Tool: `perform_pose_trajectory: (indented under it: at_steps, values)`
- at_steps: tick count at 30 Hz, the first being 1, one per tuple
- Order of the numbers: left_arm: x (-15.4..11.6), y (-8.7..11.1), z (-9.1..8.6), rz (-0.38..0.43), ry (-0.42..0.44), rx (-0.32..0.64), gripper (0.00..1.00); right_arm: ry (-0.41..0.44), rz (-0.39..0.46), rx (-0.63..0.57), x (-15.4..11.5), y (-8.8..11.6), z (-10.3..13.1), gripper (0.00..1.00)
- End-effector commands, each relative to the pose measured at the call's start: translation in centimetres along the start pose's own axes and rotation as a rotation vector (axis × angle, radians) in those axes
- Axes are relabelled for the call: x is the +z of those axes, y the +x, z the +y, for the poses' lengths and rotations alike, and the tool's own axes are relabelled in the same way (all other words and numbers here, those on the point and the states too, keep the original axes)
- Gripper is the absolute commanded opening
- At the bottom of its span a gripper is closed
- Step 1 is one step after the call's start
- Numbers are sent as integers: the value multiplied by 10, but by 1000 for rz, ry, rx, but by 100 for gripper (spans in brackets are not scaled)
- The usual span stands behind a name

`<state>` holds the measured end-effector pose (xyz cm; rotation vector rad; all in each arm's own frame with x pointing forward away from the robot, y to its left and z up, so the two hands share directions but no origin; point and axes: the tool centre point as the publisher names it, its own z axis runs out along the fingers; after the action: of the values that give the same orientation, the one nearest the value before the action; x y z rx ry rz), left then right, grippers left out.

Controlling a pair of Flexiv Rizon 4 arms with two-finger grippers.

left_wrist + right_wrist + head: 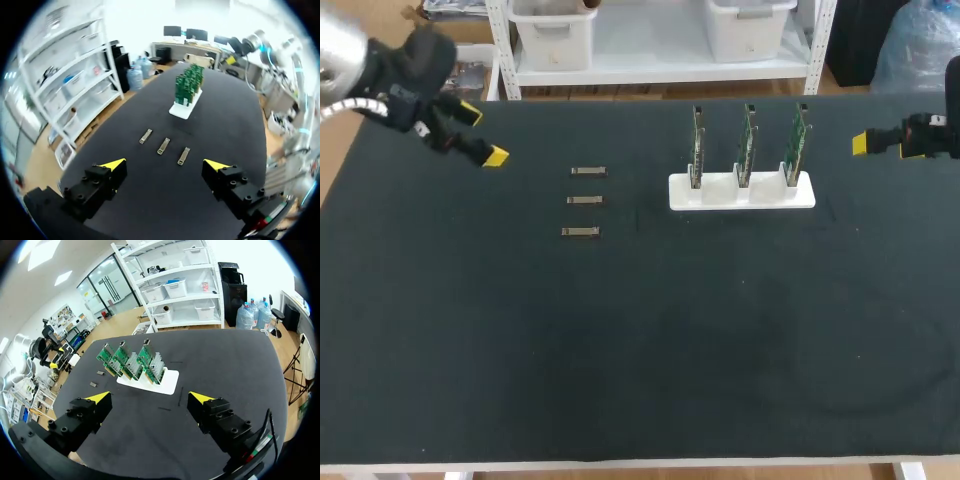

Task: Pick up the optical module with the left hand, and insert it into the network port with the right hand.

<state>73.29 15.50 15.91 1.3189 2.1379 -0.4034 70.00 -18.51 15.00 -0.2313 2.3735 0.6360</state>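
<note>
Your left pincer (482,135), wide open and empty, is nearer: three modules (584,200) lie on the tabletop (620,350) to its right, long axes left-right, boards (744,150) further right.

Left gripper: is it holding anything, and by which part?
Nothing is held. The left gripper is open, the three optical modules lying on the table ahead of it. The right gripper is open too.
</note>
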Motion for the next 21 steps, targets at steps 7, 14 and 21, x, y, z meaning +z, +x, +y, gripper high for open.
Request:
perform_pose_trajectory:
  at_steps: [7, 14, 21]
  values:
    - [46, -29, 22, 375, 150, 577, 100, 0, 0, 0, 0, 0, 0, 100]
    - [74, -38, 33, 438, 134, 716, 100, 0, 0, 0, 0, 0, 0, 100]
    - [101, -40, 43, 495, 61, 811, 100, 0, 0, 0, 0, 0, 0, 100]
